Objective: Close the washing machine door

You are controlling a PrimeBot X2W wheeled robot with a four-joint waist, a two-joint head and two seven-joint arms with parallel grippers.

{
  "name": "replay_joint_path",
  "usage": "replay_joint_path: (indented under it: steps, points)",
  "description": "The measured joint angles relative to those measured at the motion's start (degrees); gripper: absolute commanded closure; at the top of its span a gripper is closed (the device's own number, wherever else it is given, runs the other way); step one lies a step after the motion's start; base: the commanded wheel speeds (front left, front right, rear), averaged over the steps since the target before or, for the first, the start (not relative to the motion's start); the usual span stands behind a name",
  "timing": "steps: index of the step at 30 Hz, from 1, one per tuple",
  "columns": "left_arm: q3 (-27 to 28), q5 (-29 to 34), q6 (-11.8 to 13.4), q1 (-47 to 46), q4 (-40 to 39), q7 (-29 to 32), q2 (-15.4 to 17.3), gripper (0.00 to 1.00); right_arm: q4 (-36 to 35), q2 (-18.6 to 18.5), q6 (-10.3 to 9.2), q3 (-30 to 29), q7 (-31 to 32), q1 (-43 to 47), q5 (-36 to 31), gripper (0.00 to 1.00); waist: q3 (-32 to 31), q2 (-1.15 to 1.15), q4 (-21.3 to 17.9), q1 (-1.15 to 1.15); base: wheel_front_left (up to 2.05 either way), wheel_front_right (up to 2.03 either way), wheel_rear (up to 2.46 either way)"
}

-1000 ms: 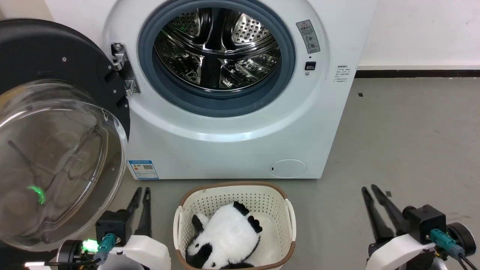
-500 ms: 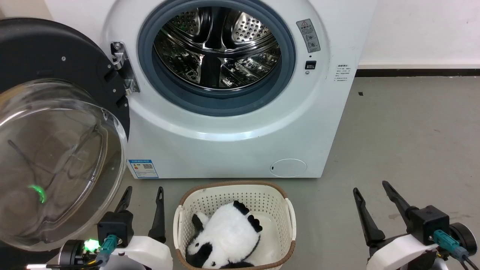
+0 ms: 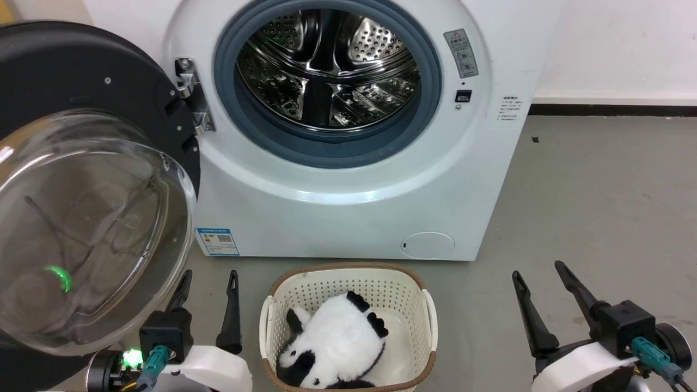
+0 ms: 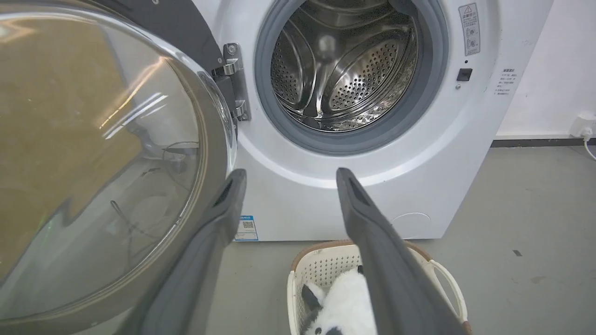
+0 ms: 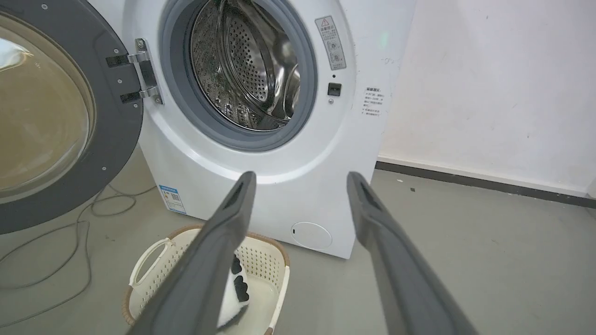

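The left gripper [image 3: 211,275] and right gripper [image 3: 536,269] are held empty, fingers spread; between them a plush panda [image 3: 337,337] is laid in a cream perforated basket [image 3: 429,326]. Beyond, the steel drum [image 3: 326,71] of the washing machine [image 3: 354,218] is exposed; the washing machine door [image 3: 81,65], black around a clear bowl, is swung wide leftward.

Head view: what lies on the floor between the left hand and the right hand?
A cream laundry basket holding a panda plush stands between the left hand and the right hand, nearer the left one, as the head view shows.
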Motion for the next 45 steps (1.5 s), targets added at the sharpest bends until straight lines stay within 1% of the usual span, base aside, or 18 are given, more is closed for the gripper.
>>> replay_joint_path:
  steps: [15,45]
  points:
    - [-0.3,-0.7,0.53,0.77,-0.47,-1.69,0.0,0.0,0.02,0.0,0.0,0.37,-1.69,0.71,0.43,0.0,-0.23,0.0,3.92,0.0,0.0,0.0,0.0]
    - [-1.29,-1.89,1.77,2.7,-1.67,-5.38,-0.01,0.0,0.22,0.0,0.0,1.91,-5.47,2.14,2.25,0.0,-1.2,0.0,14.93,0.0,0.0,0.0,0.0]
